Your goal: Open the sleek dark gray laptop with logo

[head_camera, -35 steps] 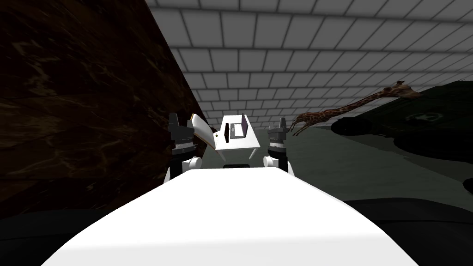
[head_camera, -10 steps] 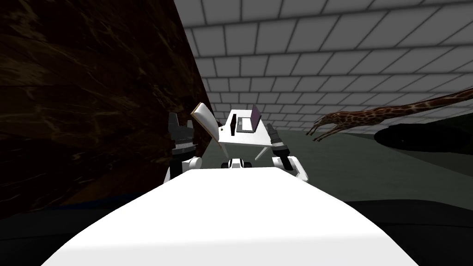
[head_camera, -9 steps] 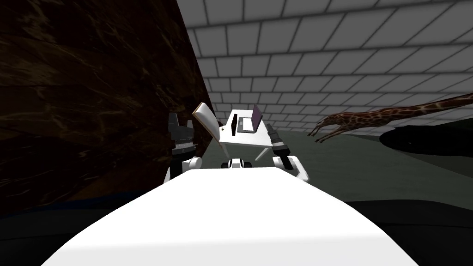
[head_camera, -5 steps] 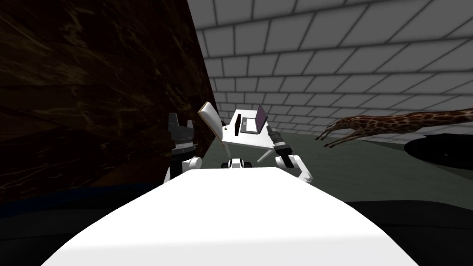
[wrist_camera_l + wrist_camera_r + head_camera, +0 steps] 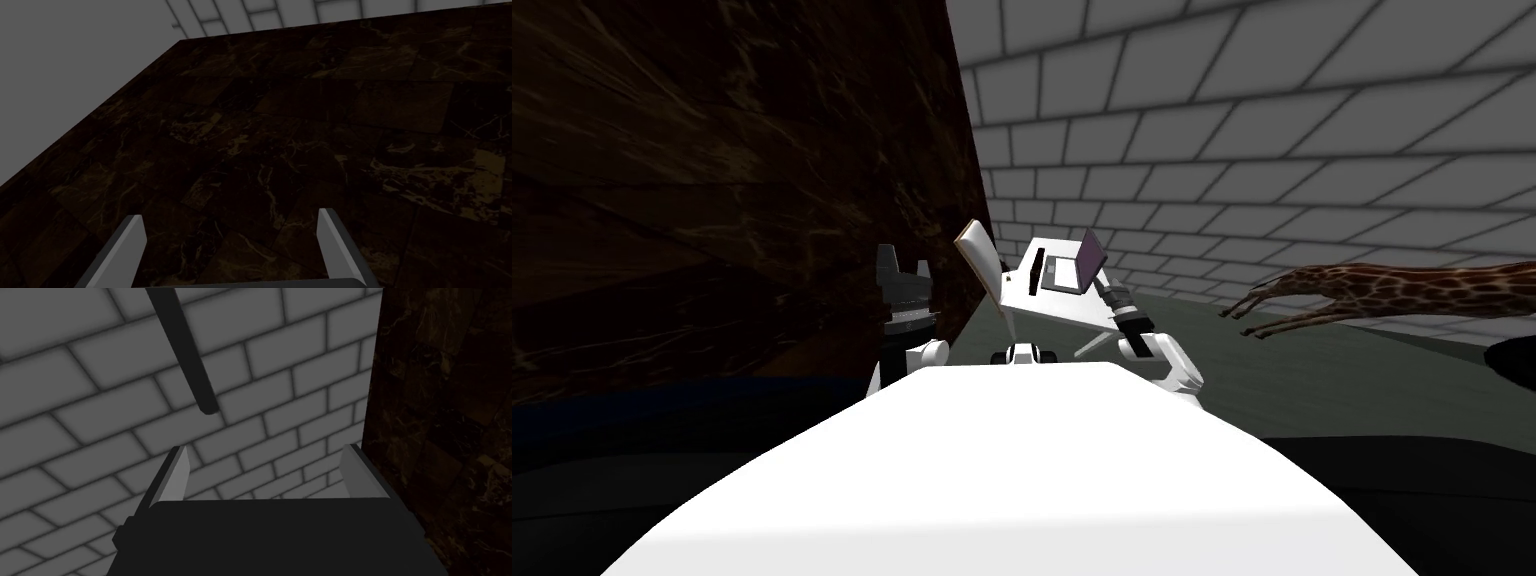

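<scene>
Purple-grey is the lid point(image 5: 1090, 260) of the laptop point(image 5: 1062, 272), and it stands up tilted, so the laptop looks partly open. The laptop sits on a small white table point(image 5: 1072, 308) in front of me, a bit to my right. The lid is on the side nearest my right gripper point(image 5: 1111, 294), which is just beside the table's right edge, low behind the lid. Its two fingers are spread wide, with nothing between them. A dark bar point(image 5: 186, 353) crosses above them (maybe the lid's edge, but I can't be sure). The hinge line runs away from me, so I think the lid must tip over toward that hand. The right arm is much nearer. My left gripper point(image 5: 904, 264) is raised on my left, well apart from the table, fingers wide too.
</scene>
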Motion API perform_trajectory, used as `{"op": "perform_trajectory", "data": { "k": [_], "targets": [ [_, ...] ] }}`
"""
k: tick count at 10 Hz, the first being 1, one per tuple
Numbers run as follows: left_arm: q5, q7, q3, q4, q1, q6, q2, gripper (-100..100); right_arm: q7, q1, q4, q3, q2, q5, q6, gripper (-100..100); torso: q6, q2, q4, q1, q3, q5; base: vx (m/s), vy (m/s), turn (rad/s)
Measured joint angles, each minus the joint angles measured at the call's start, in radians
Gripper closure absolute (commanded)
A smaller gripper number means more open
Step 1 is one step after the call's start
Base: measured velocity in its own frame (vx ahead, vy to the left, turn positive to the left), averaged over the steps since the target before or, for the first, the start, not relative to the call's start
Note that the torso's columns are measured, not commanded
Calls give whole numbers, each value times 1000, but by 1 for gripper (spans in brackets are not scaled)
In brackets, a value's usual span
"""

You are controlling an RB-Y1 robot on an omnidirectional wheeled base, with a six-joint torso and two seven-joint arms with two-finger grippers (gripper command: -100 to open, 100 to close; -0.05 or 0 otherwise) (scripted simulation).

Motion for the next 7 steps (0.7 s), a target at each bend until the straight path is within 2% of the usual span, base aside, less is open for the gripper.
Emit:
{"op": "perform_trajectory", "data": {
  "k": [3, 7],
  "targets": [
    [0, 0, 0, 0, 0, 0, 0, 0, 68, -30, 69, -34, -63, 89, 35, -100, 0, 0, 0, 0, 0, 0, 17, 20, 158],
    [0, 0, 0, 0, 0, 0, 0, 0, 152, -47, 137, -83, -146, 203, 78, -100, 0, 0, 0, 0, 0, 0, 17, 16, 142]
  ]
}}
